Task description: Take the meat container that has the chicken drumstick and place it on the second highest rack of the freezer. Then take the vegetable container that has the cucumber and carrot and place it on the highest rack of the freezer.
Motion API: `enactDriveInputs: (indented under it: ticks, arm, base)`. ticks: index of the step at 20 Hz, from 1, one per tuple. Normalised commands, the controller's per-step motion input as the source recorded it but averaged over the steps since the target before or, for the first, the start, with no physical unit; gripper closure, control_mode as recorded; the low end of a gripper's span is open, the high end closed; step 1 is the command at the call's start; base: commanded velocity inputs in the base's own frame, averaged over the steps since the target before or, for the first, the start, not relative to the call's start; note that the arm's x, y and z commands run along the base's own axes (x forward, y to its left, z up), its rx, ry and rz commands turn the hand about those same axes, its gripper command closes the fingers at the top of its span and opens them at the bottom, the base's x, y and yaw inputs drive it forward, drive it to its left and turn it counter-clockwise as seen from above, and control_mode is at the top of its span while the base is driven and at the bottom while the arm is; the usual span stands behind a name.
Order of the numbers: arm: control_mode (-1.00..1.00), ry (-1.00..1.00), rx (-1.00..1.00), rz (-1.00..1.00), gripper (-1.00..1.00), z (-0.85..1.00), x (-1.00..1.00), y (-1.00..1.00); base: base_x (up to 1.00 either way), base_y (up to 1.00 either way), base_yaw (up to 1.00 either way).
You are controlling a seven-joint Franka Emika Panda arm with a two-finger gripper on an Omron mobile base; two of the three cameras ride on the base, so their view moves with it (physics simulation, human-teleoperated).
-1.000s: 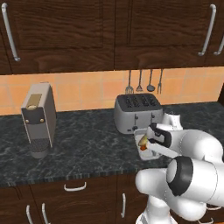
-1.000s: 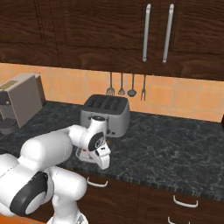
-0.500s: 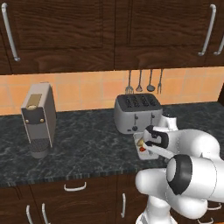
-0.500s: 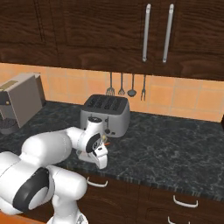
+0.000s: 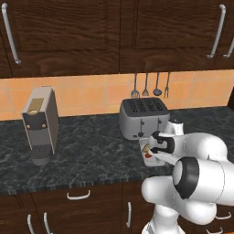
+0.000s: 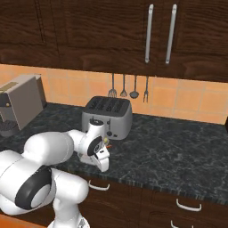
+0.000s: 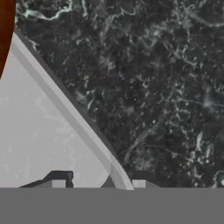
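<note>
Where drumstick (image 7: pixel 5 30) lies, meat container (image 7: pixel 39 131)

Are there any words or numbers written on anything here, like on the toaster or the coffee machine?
None. No words, numbers, brands or signs can be read anywhere. The toaster, the coffee machine, the cabinet doors, the tray and the counter are all plain.

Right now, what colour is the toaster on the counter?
Silver-grey, with a darker slotted top; the toaster shows best in the left base view.

Even, soft rendered light; warm glow on the backsplash (image 5: pixel 91 93); hand view close and slightly blurred
</note>
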Motion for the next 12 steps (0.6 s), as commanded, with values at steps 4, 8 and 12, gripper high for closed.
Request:
enactDriveInputs:
  ticks: [4, 8, 12]
  arm:
    - [-1.0, 0.01, 0.0, -0.06, 1.0, -0.02, 0.0, 0.0]
    - [-1.0, -0.02, 0.02, -0.09, 1.0, 0.21, -0.15, 0.0]
    - [-1.0, -0.04, 0.02, 0.0, 1.0, 0.73, -0.66, 0.0]
  base:
    - [0.0, 0.0, 0.0]
    - [0.0, 0.0, 0.0]
    - [0.0, 0.0, 0.0]
